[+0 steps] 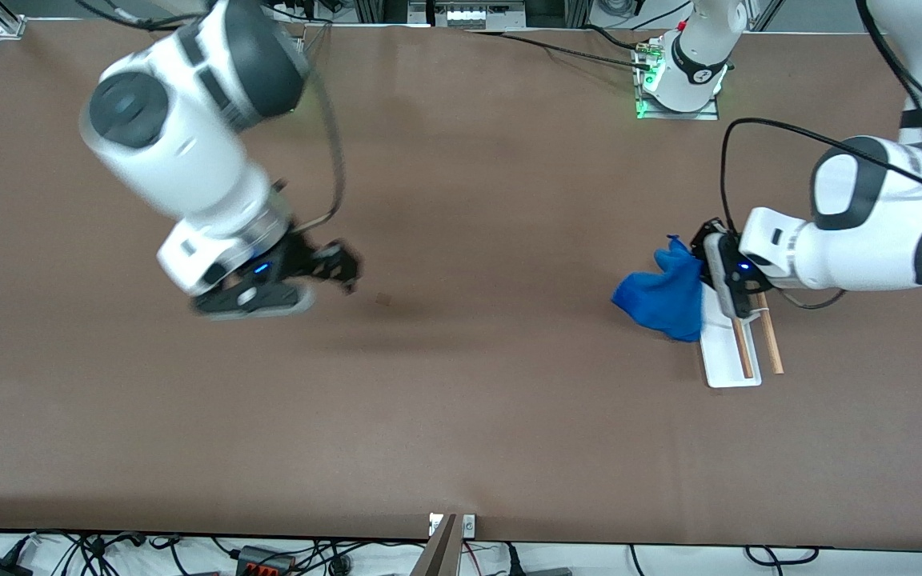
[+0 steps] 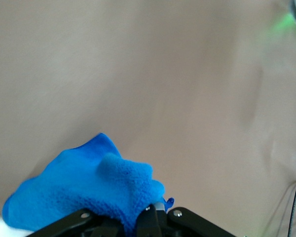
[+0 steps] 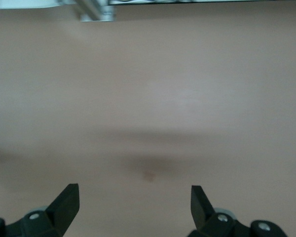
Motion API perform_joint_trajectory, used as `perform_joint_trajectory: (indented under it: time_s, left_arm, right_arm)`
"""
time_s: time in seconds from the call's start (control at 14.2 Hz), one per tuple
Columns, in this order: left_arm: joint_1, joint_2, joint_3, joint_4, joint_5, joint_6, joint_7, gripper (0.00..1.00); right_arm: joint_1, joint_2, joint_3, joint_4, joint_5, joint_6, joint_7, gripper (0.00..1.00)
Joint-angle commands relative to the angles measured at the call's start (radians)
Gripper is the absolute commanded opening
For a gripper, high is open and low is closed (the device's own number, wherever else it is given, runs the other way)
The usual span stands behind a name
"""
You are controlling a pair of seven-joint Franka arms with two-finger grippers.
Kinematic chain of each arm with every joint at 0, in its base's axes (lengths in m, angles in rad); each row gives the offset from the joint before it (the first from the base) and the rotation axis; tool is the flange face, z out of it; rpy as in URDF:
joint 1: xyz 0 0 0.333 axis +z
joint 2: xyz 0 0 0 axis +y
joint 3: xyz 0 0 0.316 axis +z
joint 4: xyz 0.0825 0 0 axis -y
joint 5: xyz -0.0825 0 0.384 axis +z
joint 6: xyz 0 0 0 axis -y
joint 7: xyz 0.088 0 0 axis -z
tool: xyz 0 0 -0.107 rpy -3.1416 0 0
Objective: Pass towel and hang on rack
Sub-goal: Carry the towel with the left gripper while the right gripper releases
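Note:
The blue towel point(image 1: 659, 294) hangs bunched from my left gripper point(image 1: 703, 268), which is shut on its upper corner. In the left wrist view the towel point(image 2: 84, 190) bulges out from between the shut black fingers of the left gripper point(image 2: 155, 213). The gripper hovers over the rack point(image 1: 727, 360), a white tray base with two wooden rods point(image 1: 743, 344). The cloth droops beside the rack on the side toward the right arm and covers part of the tray's edge. My right gripper point(image 1: 331, 270) is open and holds nothing, over bare table toward the right arm's end. Its fingers point(image 3: 69, 200) stand wide apart.
The brown table point(image 1: 477, 416) has a small dark mark point(image 1: 385, 299) near the right gripper, also visible as a mark point(image 3: 149, 176) in the right wrist view. The left arm's base point(image 1: 681, 84) and its black cable point(image 1: 781, 132) stand farther from the camera than the rack.

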Motion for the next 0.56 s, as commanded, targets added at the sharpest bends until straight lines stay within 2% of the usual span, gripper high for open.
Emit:
perform_joint_trajectory:
  time_s: [0.0, 0.28, 0.49]
  left_arm:
    - [0.083, 0.053, -0.003, 0.026, 0.03, -0.019, -0.039, 0.01]
    - [0.141, 0.111, 0.027, 0.054, 0.067, -0.008, -0.03, 0.01]
    - [0.178, 0.141, 0.034, 0.127, 0.144, -0.019, -0.021, 0.01]
  right_arm:
    - [-0.088, -0.015, 0.017, -0.026, -0.05, -0.031, -0.037, 1.0]
    - [-0.191, -0.027, 0.011, -0.021, -0.091, -0.099, -0.052, 1.0]
    - [-0.222, -0.069, -0.073, -0.027, -0.087, -0.154, -0.162, 1.0]
